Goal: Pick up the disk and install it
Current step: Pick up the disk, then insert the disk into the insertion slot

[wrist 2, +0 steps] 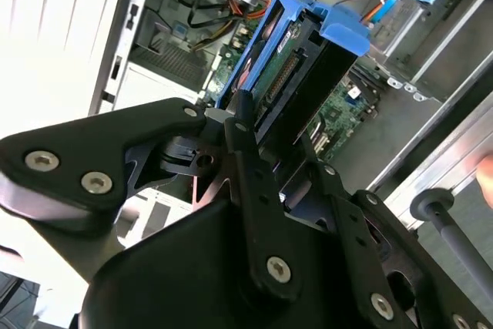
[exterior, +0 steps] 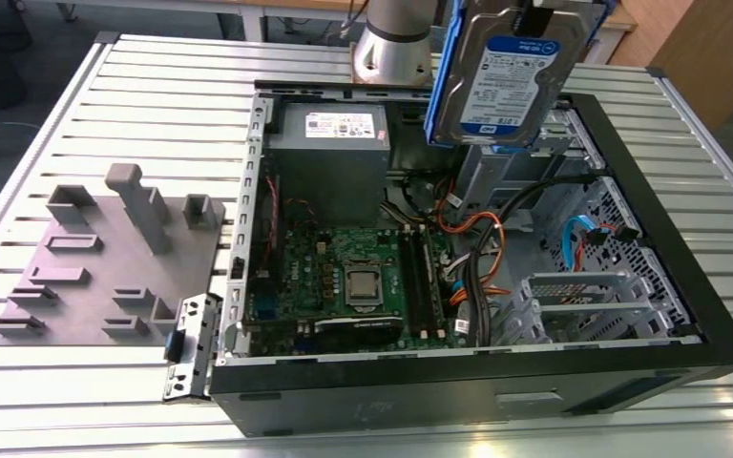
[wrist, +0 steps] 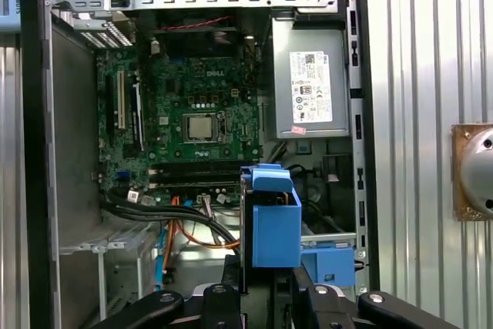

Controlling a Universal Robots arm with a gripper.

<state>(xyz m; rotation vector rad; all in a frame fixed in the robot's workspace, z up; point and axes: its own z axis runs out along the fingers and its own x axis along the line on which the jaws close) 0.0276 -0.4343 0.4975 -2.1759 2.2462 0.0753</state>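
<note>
The disk point(exterior: 507, 76) is a silver drive with a white-and-blue label in blue rails. It hangs upright in the air over the back of the open computer case point(exterior: 469, 382), above the drive cage point(exterior: 507, 172). My gripper point(wrist 2: 277, 136) is shut on it, with a black finger point(wrist 2: 243, 121) pressed against each side. In the first wrist view the disk point(wrist: 269, 221) is seen end-on between the fingers of the gripper point(wrist: 266, 275), with the case's interior beyond it.
Inside the case are the motherboard point(exterior: 341, 267), the power supply point(exterior: 331, 143) and loose orange and black cables point(exterior: 481, 239). A blue bracket point(wrist: 331, 263) sits in the bay beside the disk. A grey fixture plate point(exterior: 99, 258) lies on the slatted table at the exterior view's left. The arm's base point(exterior: 392, 48) stands behind the case.
</note>
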